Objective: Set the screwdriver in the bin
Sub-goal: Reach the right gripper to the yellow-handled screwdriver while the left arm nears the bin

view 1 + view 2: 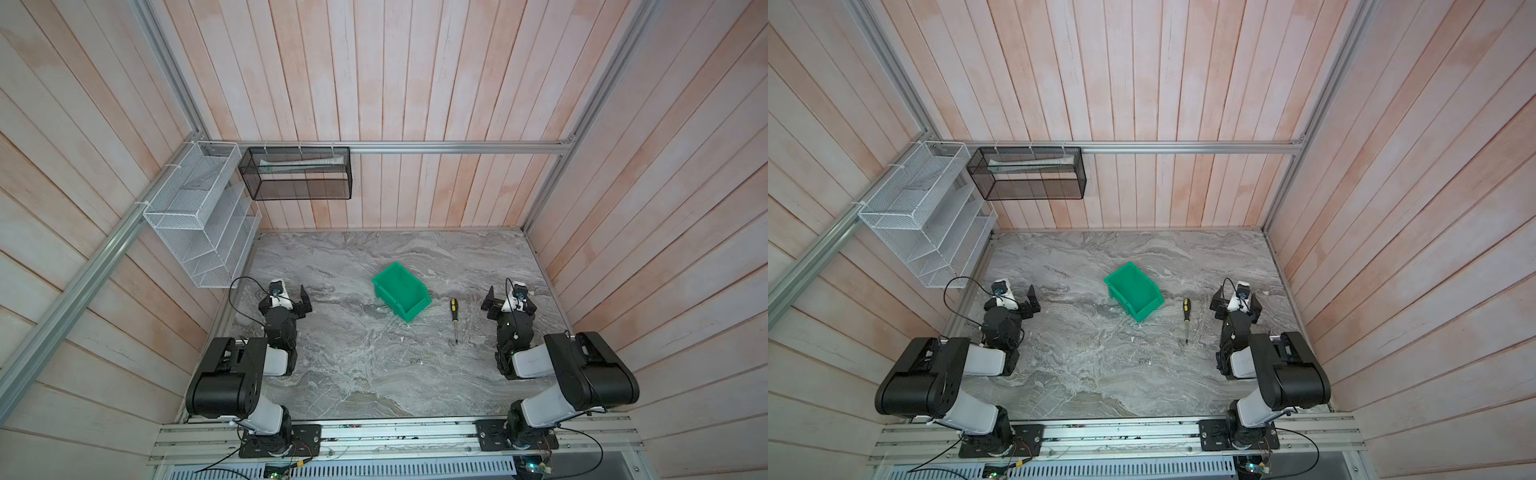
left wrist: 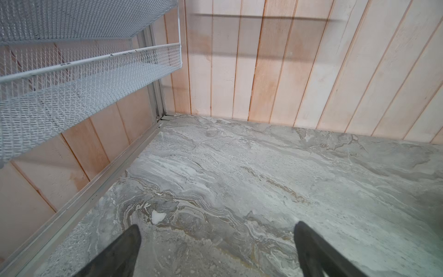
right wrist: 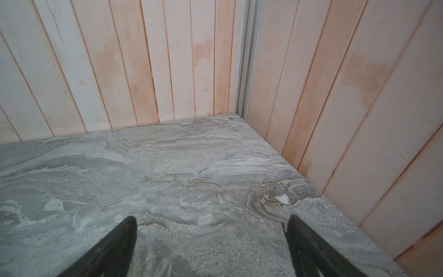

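The screwdriver (image 1: 454, 318) (image 1: 1185, 318), with a black and yellow handle and a thin shaft, lies flat on the marble table, handle toward the back wall. The green bin (image 1: 401, 297) (image 1: 1133, 297) stands just left of it, turned at an angle, and looks empty. My right gripper (image 1: 510, 302) (image 1: 1237, 303) (image 3: 211, 217) hovers low to the right of the screwdriver, open, with only bare table between its fingers. My left gripper (image 1: 284, 301) (image 1: 1010, 301) (image 2: 217, 225) is at the far left, open and empty. Neither wrist view shows the screwdriver or the bin.
A white wire mesh shelf (image 1: 199, 220) (image 2: 72, 79) hangs on the left wall above the left arm. A black mesh basket (image 1: 297, 174) hangs on the back rail. Wooden walls close in the table on three sides.
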Action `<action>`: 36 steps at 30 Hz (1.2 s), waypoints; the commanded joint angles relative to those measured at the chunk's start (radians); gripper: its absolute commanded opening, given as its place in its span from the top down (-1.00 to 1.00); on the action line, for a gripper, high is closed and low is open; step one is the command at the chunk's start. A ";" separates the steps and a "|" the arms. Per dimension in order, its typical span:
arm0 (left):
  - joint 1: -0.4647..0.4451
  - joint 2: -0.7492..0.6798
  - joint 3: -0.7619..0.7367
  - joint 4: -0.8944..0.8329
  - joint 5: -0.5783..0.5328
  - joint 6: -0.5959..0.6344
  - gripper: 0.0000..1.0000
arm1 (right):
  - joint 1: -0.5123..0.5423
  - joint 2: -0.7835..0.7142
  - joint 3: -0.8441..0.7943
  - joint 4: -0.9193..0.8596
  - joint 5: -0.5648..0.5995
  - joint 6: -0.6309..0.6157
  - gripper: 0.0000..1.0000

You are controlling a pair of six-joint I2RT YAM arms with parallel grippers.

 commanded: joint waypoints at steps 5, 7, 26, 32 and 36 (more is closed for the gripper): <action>0.003 -0.008 0.004 -0.005 0.013 -0.004 -1.00 | -0.005 0.003 0.008 -0.008 -0.010 0.012 -0.97; 0.004 -0.008 0.003 -0.004 0.013 -0.004 -1.00 | -0.004 0.005 0.008 -0.008 -0.010 0.012 -0.96; -0.143 -0.173 -0.119 0.147 -0.228 0.110 -1.00 | 0.104 -0.253 -0.007 -0.159 0.218 -0.028 -0.96; -0.234 -0.483 0.101 -0.438 -0.080 -0.183 -1.00 | 0.113 -0.503 -0.006 -0.394 0.286 0.178 -0.96; -0.385 -0.443 0.143 -0.381 -0.058 -0.151 -1.00 | 0.105 -0.534 0.210 -0.843 0.195 0.277 -0.96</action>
